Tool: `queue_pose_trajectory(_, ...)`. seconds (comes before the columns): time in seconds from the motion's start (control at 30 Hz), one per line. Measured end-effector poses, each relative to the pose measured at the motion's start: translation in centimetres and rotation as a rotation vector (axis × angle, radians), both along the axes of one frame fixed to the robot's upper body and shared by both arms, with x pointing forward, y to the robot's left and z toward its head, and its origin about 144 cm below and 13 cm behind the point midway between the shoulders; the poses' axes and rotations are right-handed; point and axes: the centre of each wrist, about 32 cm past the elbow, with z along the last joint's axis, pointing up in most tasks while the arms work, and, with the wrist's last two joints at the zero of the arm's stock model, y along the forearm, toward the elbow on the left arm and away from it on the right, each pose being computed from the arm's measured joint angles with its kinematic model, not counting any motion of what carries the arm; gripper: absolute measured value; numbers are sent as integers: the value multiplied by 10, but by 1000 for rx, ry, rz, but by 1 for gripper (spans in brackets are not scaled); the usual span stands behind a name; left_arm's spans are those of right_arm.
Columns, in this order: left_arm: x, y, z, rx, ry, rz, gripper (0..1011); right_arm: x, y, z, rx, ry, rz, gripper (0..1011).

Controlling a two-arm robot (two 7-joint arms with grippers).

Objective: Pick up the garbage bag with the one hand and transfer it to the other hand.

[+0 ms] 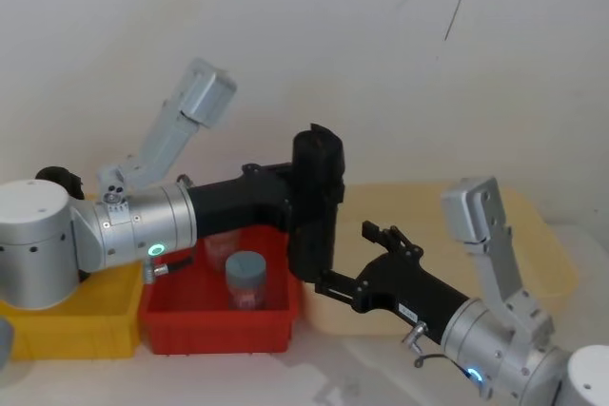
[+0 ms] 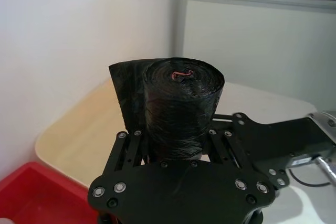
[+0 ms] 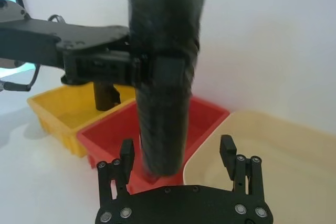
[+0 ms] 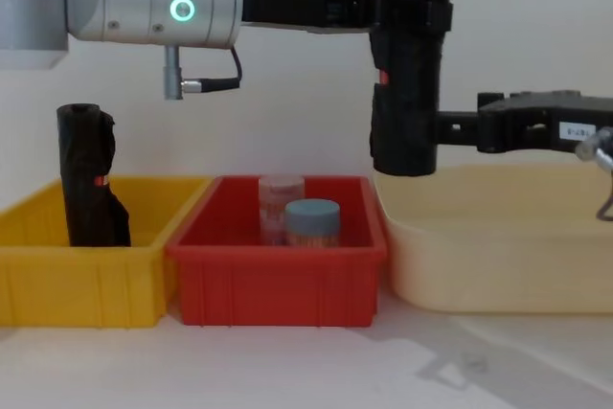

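Left gripper (image 1: pixel 303 199) (green-ring arm) is pinching the garbage bag (image 4: pixel 407 74) around its upper part, holding it upright in mid-air above where red bin (image 4: pixel 278 275) & beige tray (image 4: pixel 479 265) meet. That's prob. so the lower half is hanging free for a 2nd grip. Right gripper (image 3: pixel 177 153) is sitting level w/ the roll's bottom end, fingers spread either side, not touching. Handover is looking approx. halfway: right needs to be clamping before left lets go, else the roll drops.
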Motion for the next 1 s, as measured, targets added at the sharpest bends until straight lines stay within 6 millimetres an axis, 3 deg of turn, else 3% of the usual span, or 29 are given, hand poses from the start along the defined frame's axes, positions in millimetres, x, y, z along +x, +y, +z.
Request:
queue_pose_trajectory(0.47,4,-7,-1,23,-7,-57,477,10,7,-4,-55,-95,23,1000)
queue_pose_trajectory(1.0,11,-12,-4,3,-4,-103,477,17,14,0,-20,11,44,999)
